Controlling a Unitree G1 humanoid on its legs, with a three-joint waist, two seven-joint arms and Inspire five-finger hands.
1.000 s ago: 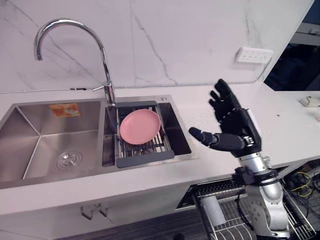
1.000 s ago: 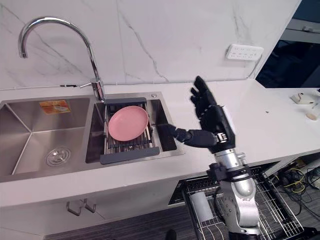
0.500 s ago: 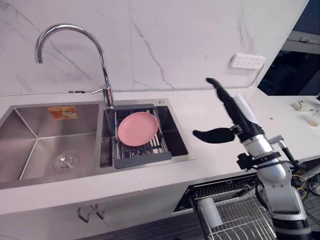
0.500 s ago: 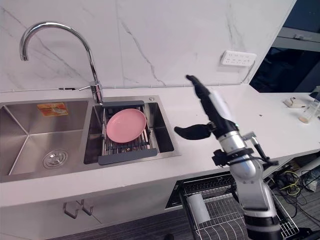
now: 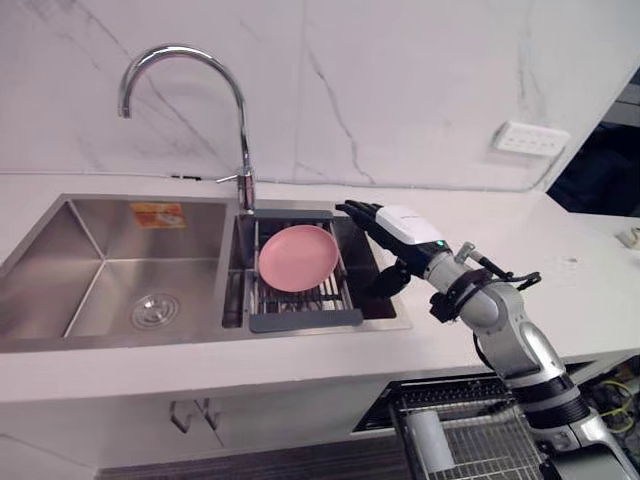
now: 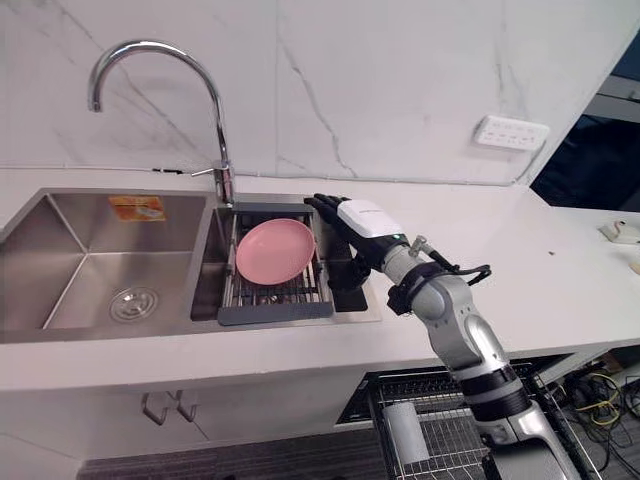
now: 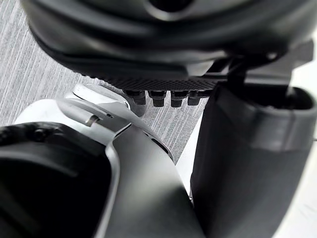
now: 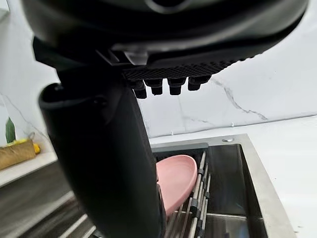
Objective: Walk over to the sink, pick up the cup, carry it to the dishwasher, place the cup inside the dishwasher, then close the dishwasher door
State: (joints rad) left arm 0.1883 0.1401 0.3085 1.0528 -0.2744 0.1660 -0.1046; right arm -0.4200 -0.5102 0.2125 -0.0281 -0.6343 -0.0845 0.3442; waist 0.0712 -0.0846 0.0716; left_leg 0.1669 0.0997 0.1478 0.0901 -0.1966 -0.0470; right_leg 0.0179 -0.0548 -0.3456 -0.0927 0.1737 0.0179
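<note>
The right hand (image 5: pixel 395 225) is held over the right basin of the sink (image 5: pixel 120 270), fingers straight and parted from the thumb, nothing gripped. Just beside it a pink plate (image 5: pixel 297 257) is propped in the sink's drain rack (image 5: pixel 305 318). The left hand (image 7: pixel 163 59) is seen loose-fingered above grey floor (image 7: pixel 44 84). The sink is set in a white counter (image 5: pixel 560 290) under a marbled wall (image 5: pixel 400 90). Below the counter, right of the sink, a wire rack (image 5: pixel 490 445) is cut off; the pale cylinder (image 5: pixel 430 440) in it (possibly the cup) cannot be identified.
</note>
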